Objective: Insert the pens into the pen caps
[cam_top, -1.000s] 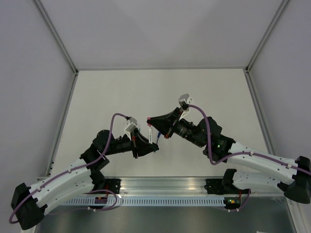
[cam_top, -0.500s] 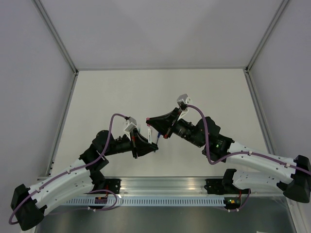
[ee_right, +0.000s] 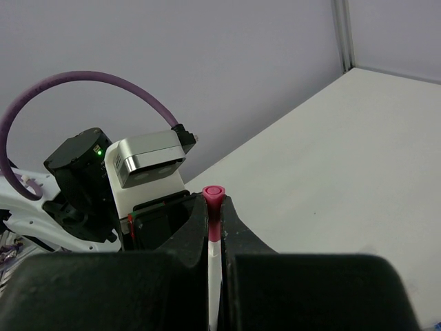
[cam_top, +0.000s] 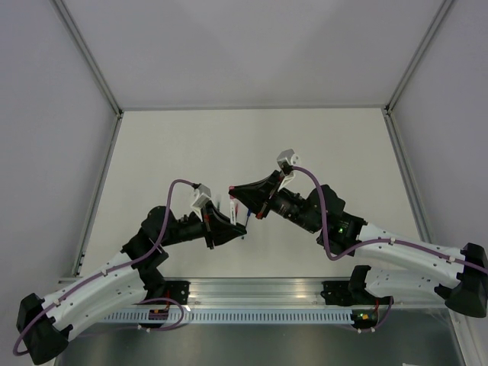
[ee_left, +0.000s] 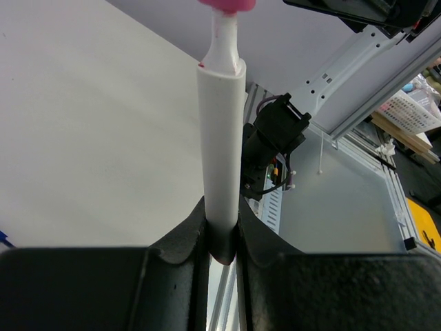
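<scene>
A white pen [ee_left: 220, 138] stands upright between my left gripper's [ee_left: 222, 234] fingers, which are shut on its barrel. A pink-red pen cap [ee_right: 213, 195] sits on the pen's narrow top end, with my right gripper [ee_right: 213, 207] shut on it. The white barrel [ee_right: 214, 276] runs down between the right fingers. In the top view the two grippers meet over the table's near middle: the left gripper [cam_top: 229, 225] is below the pen [cam_top: 232, 207], and the right gripper [cam_top: 235, 191] is at the cap [cam_top: 231, 188]. A blue pen also shows on the table between the grippers.
The blue pen [cam_top: 248, 218] and a red piece [cam_top: 259, 216] show between the two grippers, mostly hidden. Grey walls enclose the white table [cam_top: 191, 145] on three sides. An aluminium rail [cam_top: 252, 290] with the arm bases runs along the near edge.
Both grippers, still joined at the pen and cap, have barely moved. Neither grip has changed.
</scene>
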Action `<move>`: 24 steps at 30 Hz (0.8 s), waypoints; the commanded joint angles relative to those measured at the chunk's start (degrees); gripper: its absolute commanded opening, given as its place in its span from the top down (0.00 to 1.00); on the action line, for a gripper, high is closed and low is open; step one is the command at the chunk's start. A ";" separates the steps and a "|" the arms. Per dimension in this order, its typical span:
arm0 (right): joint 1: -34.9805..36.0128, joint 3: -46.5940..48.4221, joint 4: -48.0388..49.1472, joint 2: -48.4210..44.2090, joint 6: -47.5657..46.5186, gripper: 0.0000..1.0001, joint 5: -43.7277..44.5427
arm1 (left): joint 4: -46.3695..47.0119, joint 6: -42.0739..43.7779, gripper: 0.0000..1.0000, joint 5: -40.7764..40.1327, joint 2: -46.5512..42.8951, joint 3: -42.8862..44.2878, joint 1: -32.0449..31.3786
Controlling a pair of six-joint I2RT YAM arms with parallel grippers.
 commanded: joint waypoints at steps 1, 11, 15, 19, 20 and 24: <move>0.41 0.77 -0.22 0.11 -1.58 1.00 1.46 | 1.87 1.62 0.98 -1.00 0.09 1.85 -0.10; 1.29 -0.64 0.91 1.25 -1.31 1.00 0.32 | 0.81 1.97 0.98 -3.64 -0.52 1.85 -0.10; 1.55 -2.39 2.50 0.82 -1.58 1.00 -0.47 | 1.43 1.53 0.98 -3.11 -0.96 1.32 -0.02; 1.82 -3.36 2.85 0.38 -0.97 1.00 -1.09 | 2.13 1.36 0.98 -3.90 -3.86 0.27 -0.02; 1.90 -3.54 2.94 0.37 -0.88 1.00 -1.00 | 2.05 1.36 0.98 -4.25 -4.56 0.09 -0.02; 2.43 -4.94 4.16 0.37 -0.79 1.00 -2.05 | 2.66 1.44 0.98 -4.52 -7.02 -0.61 -0.10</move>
